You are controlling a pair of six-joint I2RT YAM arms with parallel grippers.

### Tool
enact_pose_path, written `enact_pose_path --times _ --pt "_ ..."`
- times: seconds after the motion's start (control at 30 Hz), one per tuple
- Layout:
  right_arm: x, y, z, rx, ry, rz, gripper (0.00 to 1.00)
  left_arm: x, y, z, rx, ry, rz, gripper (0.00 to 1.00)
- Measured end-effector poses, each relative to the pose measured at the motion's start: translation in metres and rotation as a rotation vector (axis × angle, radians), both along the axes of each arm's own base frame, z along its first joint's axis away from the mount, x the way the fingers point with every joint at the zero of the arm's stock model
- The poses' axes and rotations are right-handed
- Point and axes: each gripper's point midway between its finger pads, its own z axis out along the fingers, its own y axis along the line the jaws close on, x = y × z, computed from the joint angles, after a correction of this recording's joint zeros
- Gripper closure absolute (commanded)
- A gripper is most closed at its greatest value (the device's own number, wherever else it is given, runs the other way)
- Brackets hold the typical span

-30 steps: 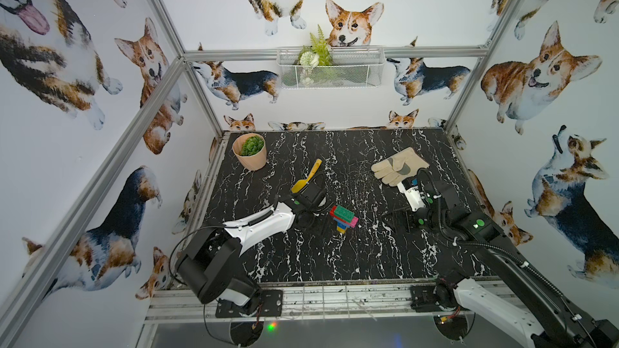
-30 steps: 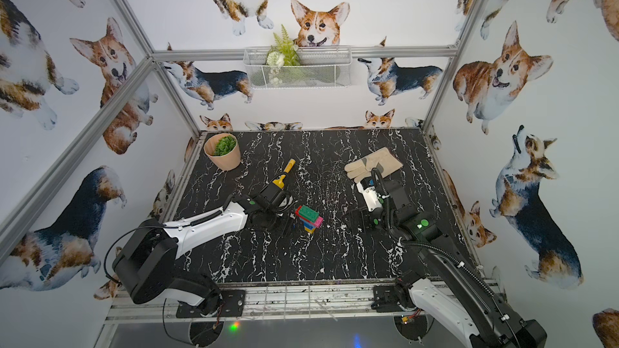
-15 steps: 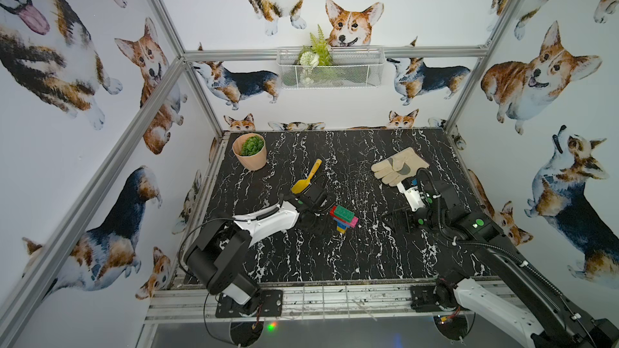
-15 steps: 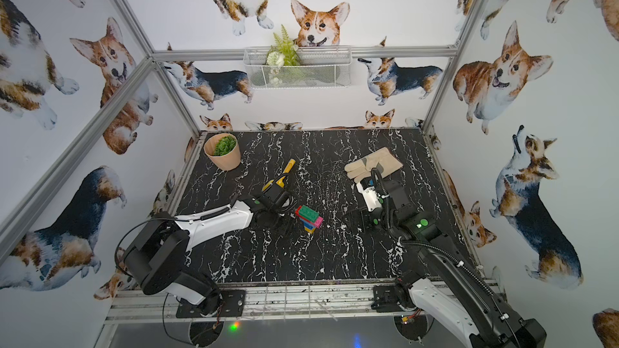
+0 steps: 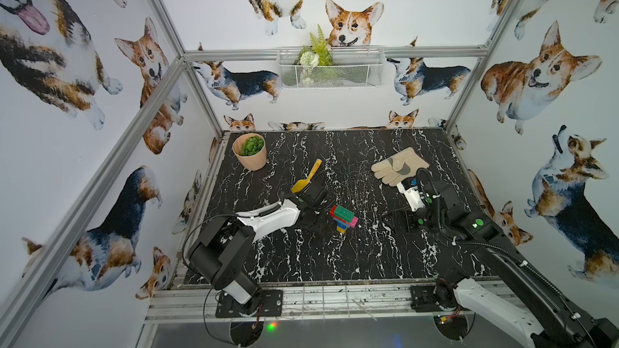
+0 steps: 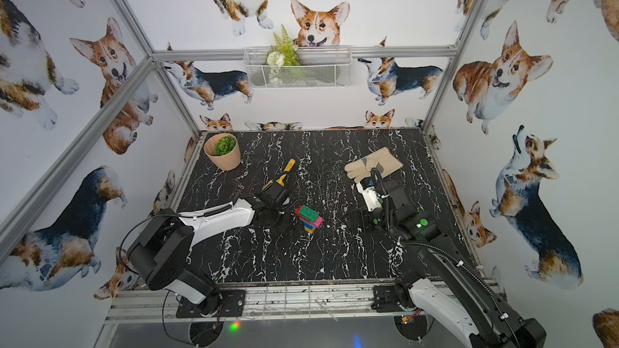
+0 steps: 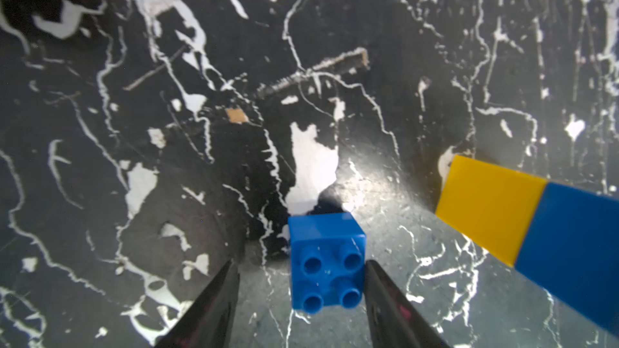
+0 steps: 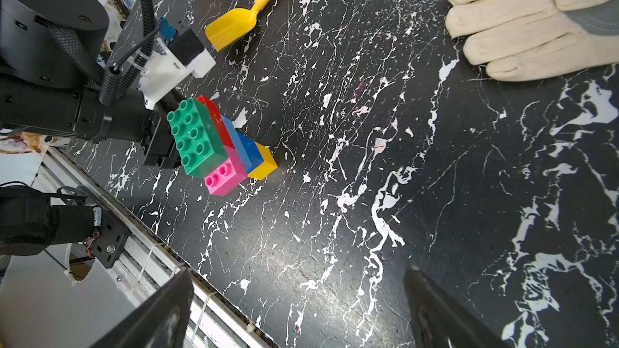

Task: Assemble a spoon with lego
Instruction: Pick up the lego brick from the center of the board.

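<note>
**Left fingers straddle a loose blue brick**

The left fingers (image 7: 214, 309) stand apart around the blue brick (image 7: 326, 262). One is right against its side and the other leaves a gap, probably lined up to pinch its flat walls. The spoon (image 5: 344, 217) lies on the counter (image 5: 335, 262) just beside them, stem end nearest, likely awaiting this piece. The right fingers (image 8: 442, 313) hang wide apart and empty, well off the spoon. The pot (image 5: 250, 162) holds a green plant, and the wall basket (image 5: 355, 75) holds a fern.

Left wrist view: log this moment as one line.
left gripper: open, astride loose blue brick | right gripper: open, empty | spoon: part-built, on table
</note>
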Motion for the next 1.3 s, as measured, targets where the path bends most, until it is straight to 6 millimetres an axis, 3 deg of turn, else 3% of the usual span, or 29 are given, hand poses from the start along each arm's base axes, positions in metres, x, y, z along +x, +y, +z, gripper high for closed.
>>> enact_pose_path --times 0.57,0.9,1.3 --pt "0.0 0.0 -0.003 -0.004 0.007 0.0 0.0 0.009 -0.002 -0.007 0.006 0.019 0.003 0.45" --pt "0.0 0.0 -0.005 -0.008 0.015 0.0 0.0 0.014 -0.004 -0.004 0.001 0.012 0.003 0.56" --pt "0.0 0.0 -0.004 -0.007 0.014 0.0 0.0 0.008 0.001 -0.005 0.024 0.039 0.005 0.55"
